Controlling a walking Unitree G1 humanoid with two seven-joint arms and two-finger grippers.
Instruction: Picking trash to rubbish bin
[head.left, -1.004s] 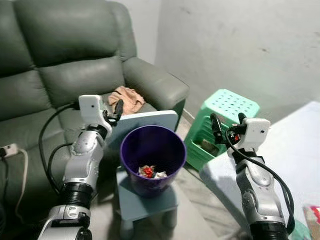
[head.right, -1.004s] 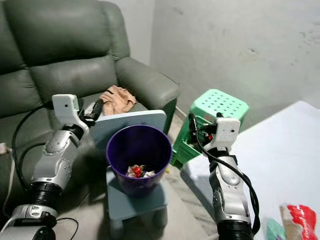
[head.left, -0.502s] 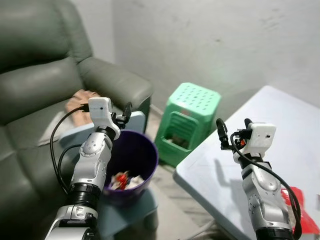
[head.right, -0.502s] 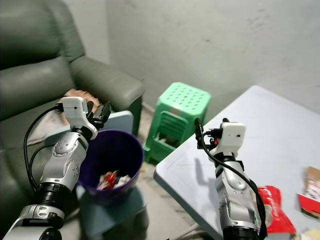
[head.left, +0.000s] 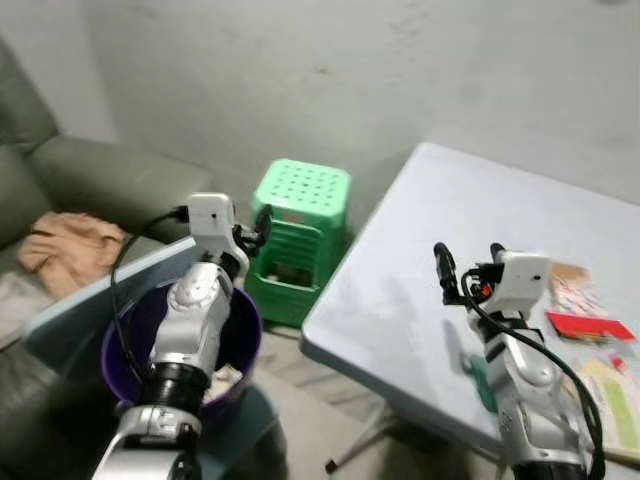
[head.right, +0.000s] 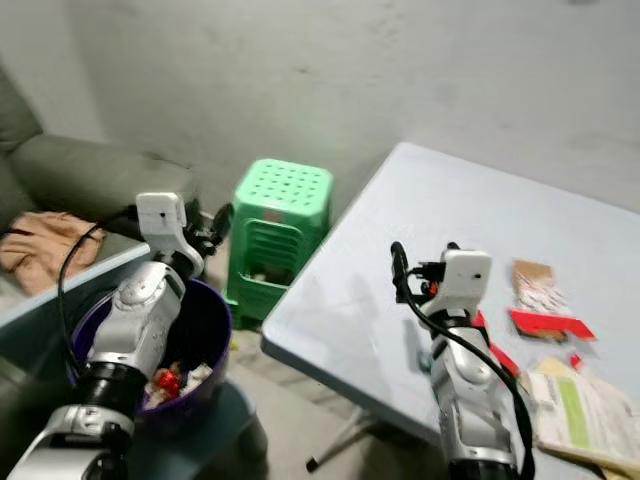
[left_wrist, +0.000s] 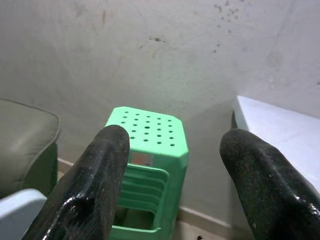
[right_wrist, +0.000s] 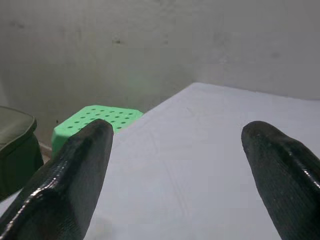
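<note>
Over at three o'clock on the table (head.right: 420, 230) lie the wrappers (head.right: 548, 323): light, crinkly, likely slippery, best pinched at an edge. Right gripper (head.right: 423, 262) hovers wide and empty; left gripper (head.left: 257, 229), wide too, above the bin (head.right: 205, 330) at eight o'clock.

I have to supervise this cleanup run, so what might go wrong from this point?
1. The trash lies in a cluster on the near side of the table; the open, empty right gripper might nudge neighbouring pieces off the edge while reaching for one.
2. The purple bin sits low beside the table, close under the left arm; a swing of that arm could knock it.
3. The green stool stands between bin and table, a possible obstacle.
</note>
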